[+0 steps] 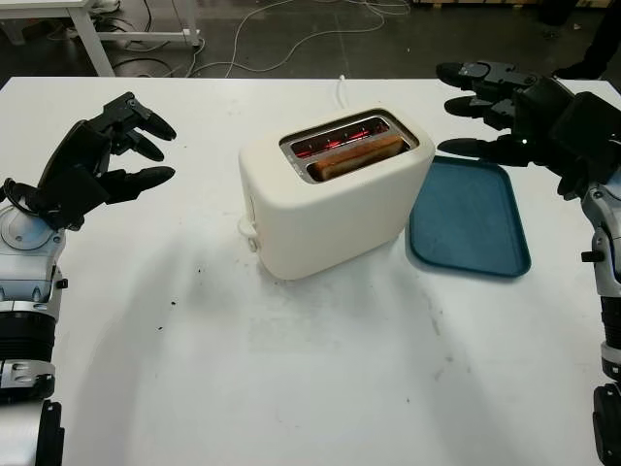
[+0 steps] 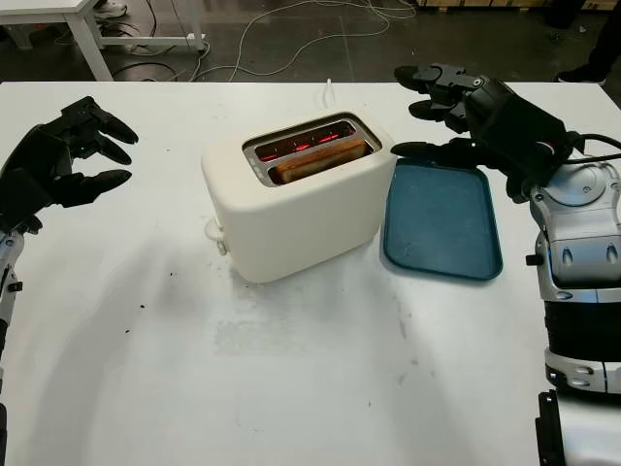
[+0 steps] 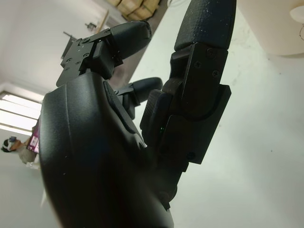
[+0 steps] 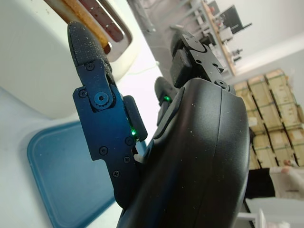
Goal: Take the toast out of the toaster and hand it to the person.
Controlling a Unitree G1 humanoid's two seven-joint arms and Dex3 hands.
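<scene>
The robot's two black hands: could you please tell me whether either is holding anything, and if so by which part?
Nothing is held. The left hand is open above the table left of the cream toaster; the right hand is open over the blue tray.

A white table (image 1: 320,388) carries a cream toaster (image 1: 330,209) and blue tray (image 1: 471,218).

One toaster (image 1: 335,194), one toast (image 1: 357,157), one tray (image 1: 470,217), two robot hands (image 1: 102,160) (image 1: 505,107).
</scene>
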